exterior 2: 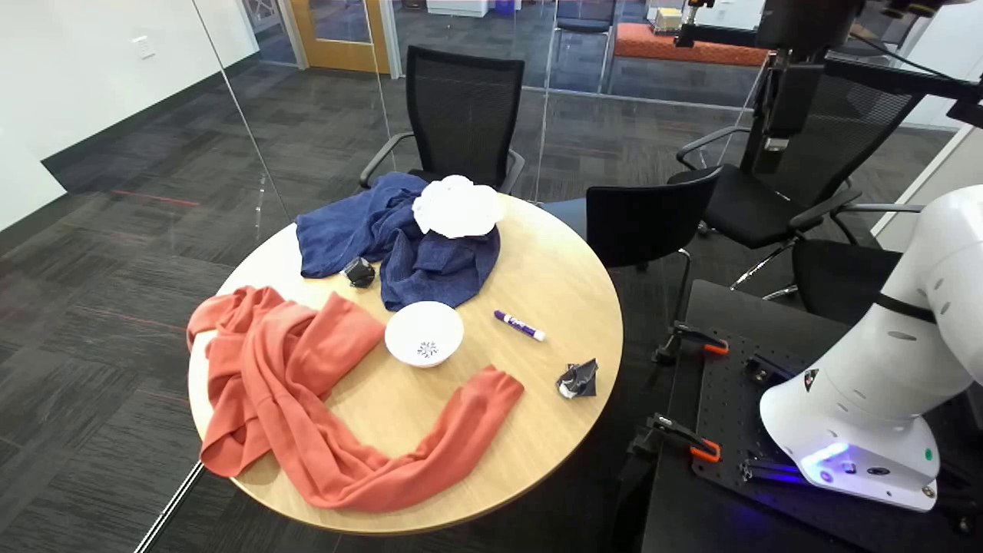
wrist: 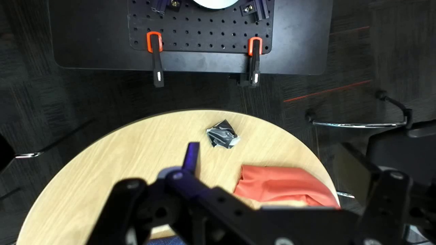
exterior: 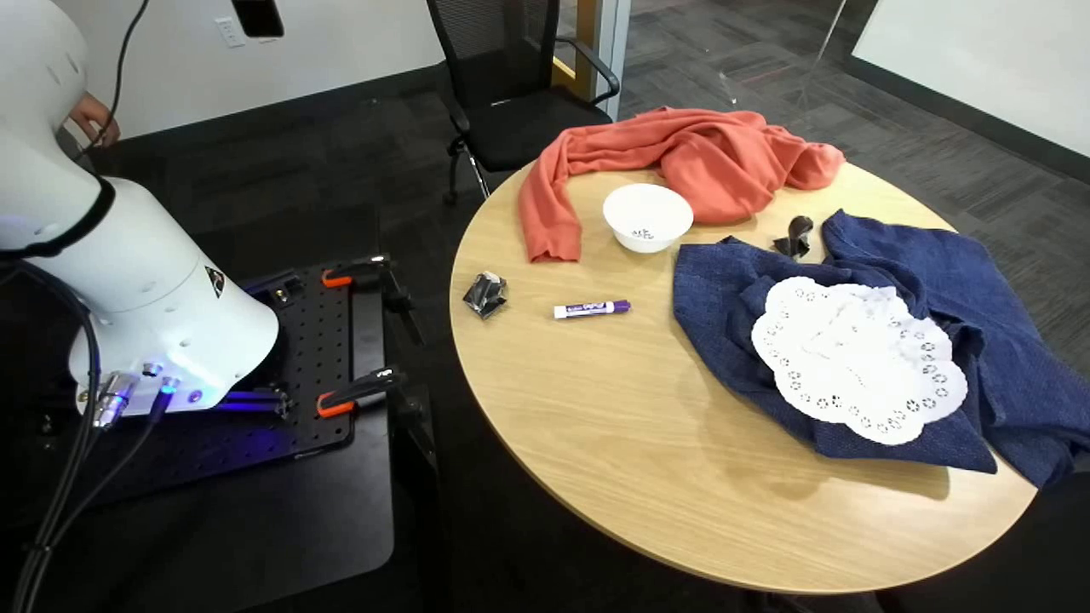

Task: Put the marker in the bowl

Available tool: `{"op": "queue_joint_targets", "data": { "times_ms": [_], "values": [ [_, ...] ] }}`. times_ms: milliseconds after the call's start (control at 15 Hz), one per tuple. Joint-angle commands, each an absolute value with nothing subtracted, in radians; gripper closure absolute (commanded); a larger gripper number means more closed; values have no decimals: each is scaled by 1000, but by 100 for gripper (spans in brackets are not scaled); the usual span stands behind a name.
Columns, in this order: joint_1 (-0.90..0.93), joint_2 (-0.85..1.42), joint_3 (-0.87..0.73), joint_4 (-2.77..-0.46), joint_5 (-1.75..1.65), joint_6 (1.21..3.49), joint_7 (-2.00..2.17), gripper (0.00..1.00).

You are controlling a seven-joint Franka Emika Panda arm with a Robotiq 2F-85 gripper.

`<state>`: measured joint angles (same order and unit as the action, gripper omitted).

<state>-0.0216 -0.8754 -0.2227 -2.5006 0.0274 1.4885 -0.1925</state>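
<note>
Round table [exterior: 596,417]; marker [exterior: 593,309] near bowl [exterior: 649,214]; gripper [wrist: 270,146] agape

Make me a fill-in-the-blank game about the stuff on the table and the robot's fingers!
1. The bowl is mostly coloured ____.
2. The marker lies on a table whose shape is ____.
3. The lacy doily lies on cloth coloured dark ____.
4. In the wrist view, the fingers stand ____, not shut.
Missing words: white; round; blue; open.
</note>
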Motion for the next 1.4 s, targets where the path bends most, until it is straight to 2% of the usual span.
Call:
{"op": "queue_joint_targets", "data": {
  "times_ms": [0,267,1333],
  "values": [
    [-40,-871,-210,-2499,36,1487,-204,0],
    [-35,-819,-193,-2484,23,1565,-193,0],
    [-42,-457,-41,-2570,40,2212,63,0]
  ]
}}
